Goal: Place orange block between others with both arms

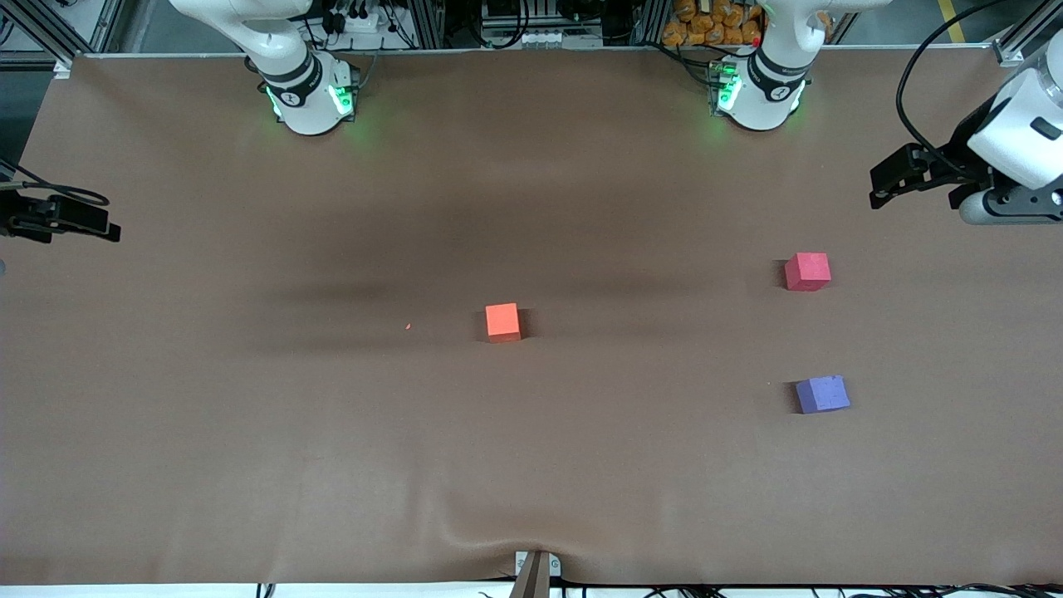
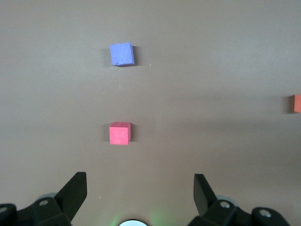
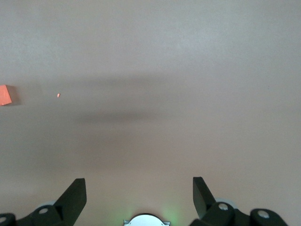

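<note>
- The left end effector (image 2: 140,188) hangs released and empty over the left arm's end of the worktop (image 1: 249,432), its two fingers spread wide apart in the left wrist view.
- The right end effector (image 3: 139,188) hangs over the right arm's end of the worktop, likewise released and holding nothing; only bare surface lies directly under it.
- Both arms are already moving at the edges, with neither near any cube.
- The orange block (image 1: 502,322) sits on the worktop about midway between the two arms' ends, well apart from the other cubes.
- The pinkish-red cube (image 1: 807,272) and the purple-blue cube (image 1: 822,394) lie toward the left arm's end, the purple-blue one nearer to the front camera, with an open gap between them.
- A tiny orange speck (image 1: 408,326) lies on the worktop beside the orange block, toward the right arm's end.
- Judged from this layout, the task is at its start: the orange block is yet to be picked up and carried into the gap.
- Risks: an off-centre grasp could tip or squash the soft-looking block; a handover between the arms could drop it if one side lets go early.
- At placement, the open fingers could knock the pinkish-red or purple-blue cube, closing the gap or spoiling the line.
</note>
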You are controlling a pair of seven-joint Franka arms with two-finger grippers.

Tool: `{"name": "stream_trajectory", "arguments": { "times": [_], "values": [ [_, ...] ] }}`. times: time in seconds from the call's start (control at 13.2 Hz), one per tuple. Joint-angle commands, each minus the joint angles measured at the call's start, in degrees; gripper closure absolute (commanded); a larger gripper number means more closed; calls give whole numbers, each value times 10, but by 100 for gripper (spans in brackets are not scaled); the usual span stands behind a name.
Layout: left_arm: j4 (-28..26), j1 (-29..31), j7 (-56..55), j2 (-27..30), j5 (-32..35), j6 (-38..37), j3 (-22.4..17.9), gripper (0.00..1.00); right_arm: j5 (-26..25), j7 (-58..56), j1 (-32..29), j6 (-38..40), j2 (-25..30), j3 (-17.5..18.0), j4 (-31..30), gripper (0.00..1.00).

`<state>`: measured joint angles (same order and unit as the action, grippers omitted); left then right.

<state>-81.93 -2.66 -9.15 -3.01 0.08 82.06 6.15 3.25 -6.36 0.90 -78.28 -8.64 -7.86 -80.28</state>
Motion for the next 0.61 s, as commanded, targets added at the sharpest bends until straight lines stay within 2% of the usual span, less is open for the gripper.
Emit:
{"name": "stream_trajectory", "arguments": {
  "times": [0.0, 0.3, 0.53],
  "values": [
    [2, -16, -20, -47, -6, 20, 13, 0, -11, -7, 13, 16, 4, -7, 14, 0],
    [2, -152, -131, -151, -6, 111, 19, 0, -38, -7, 16, 17, 7, -2, 14, 0],
    [3, -246, -228, -246, -3, 236, 18, 0, -38, -5, 23, 17, 6, -2, 14, 0]
  ]
}}
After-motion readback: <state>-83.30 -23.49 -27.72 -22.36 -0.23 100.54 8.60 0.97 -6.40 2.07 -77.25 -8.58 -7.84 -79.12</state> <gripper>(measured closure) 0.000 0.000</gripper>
